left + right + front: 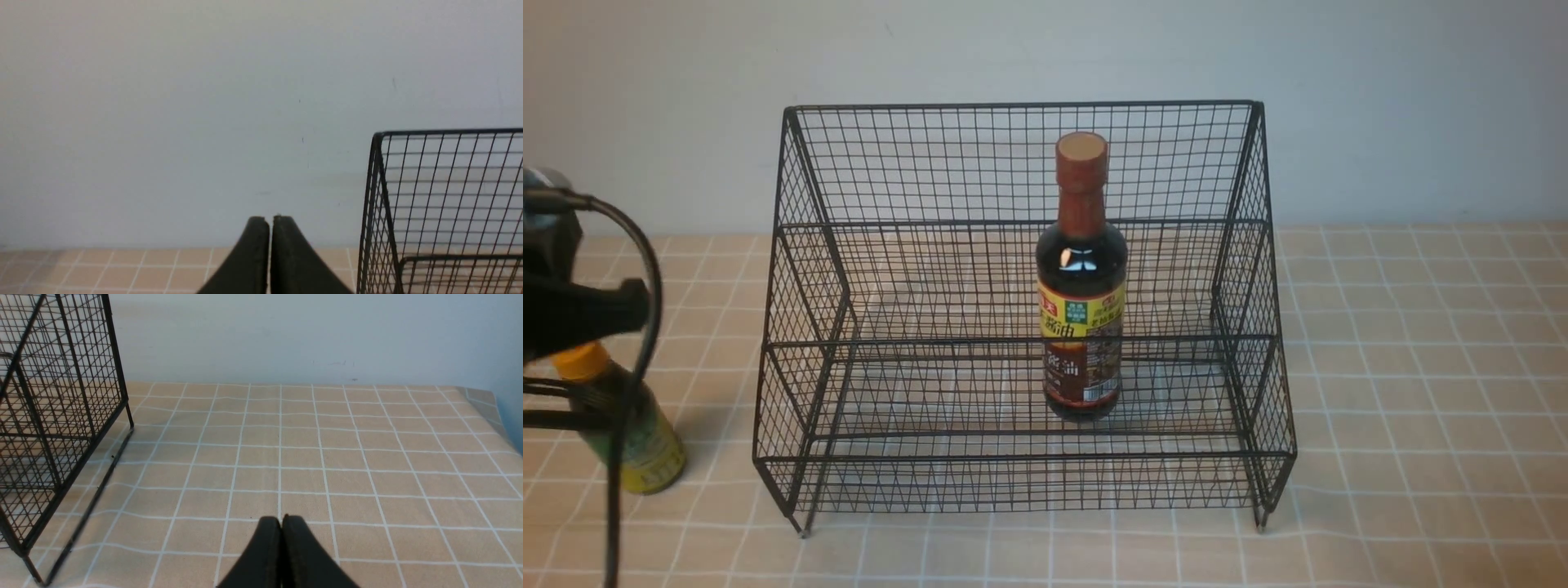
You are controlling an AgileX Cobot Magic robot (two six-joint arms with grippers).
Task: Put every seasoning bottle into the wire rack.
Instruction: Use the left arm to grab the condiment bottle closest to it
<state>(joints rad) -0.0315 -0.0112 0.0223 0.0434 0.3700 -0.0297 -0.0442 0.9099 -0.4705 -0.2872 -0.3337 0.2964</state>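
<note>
The tall bottle point(1082, 327) stands upright in the rack point(1021, 104); the short bottle point(645, 445) stands outside at the rack's eight o'clock, beside the left gripper point(270, 220), which is pinched shut on nothing, as is the right gripper point(281, 520); lowered shut, it could topple that bottle.

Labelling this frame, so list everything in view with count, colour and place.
rack: one, black wire, mid-table, near the wall
tall bottle: one, dark, brown cap, yellow-red label, upright in the rack, right of its middle
short bottle: one, yellow-green label, orange-yellow cap, on the cloth left of the rack, partly hidden
cloth: one, beige with white grid, covers the table
wall: one, pale grey, behind everything
left arm: one, black, with cable, in front of the short bottle
left gripper: one, black, shut, empty, left of the rack
right gripper: one, black, shut, empty, over cloth right of the rack
</note>
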